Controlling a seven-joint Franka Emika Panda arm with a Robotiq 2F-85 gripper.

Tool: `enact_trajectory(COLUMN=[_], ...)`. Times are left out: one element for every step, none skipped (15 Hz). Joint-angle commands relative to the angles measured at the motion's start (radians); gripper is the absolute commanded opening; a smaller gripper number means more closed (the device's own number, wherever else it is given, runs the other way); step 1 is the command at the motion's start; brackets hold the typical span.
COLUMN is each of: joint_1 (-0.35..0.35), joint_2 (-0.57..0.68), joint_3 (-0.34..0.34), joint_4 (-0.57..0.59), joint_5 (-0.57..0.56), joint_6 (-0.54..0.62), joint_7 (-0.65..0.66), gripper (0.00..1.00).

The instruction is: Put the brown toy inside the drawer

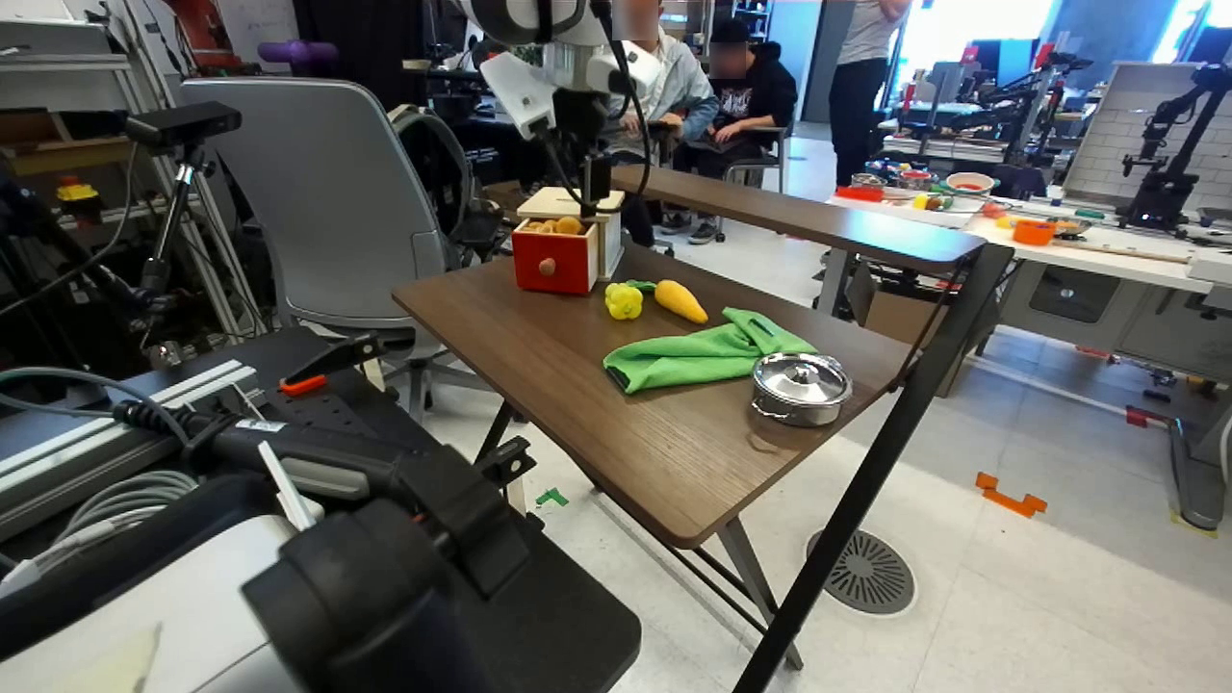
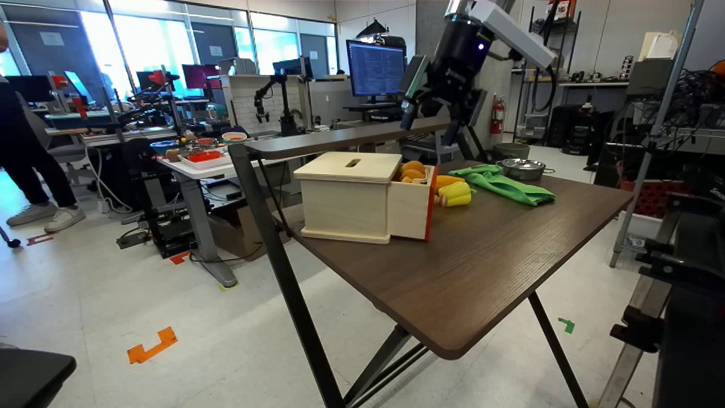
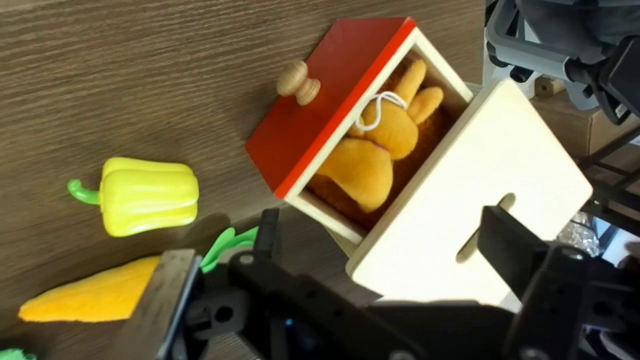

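Observation:
The orange-brown toy (image 3: 367, 167), with two long ears and a white string, lies inside the drawer (image 3: 325, 100). Darker brown fuzzy material shows beneath it; I cannot tell if it is part of the toy. The toy's top also shows in both exterior views (image 1: 568, 225) (image 2: 413, 168). The drawer has a red front and a round light wooden knob, and is pulled out of its pale wooden box (image 2: 345, 204). My gripper (image 3: 382, 230) is open and empty, above the box's slotted lid and apart from the toy. It also shows in both exterior views (image 1: 592, 183) (image 2: 429, 129).
A yellow pepper (image 3: 150, 197) and an orange-yellow carrot (image 3: 95, 295) lie beside the drawer. A green cloth (image 1: 707, 356) and a lidded metal pot (image 1: 804, 390) are farther along the brown table (image 1: 577, 356). A raised shelf (image 1: 818, 217) runs along one table edge.

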Motion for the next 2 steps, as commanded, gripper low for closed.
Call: enact_trajectory(joint_1=[0.019, 0.019], joint_2=[-0.019, -0.021], joint_3=[-0.025, -0.025], joint_4=[-0.004, -0.005], joint_5=[0.015, 0.015], joint_6=[-0.008, -0.008], joint_7=[-0.007, -0.007], gripper=[1.00, 1.00])
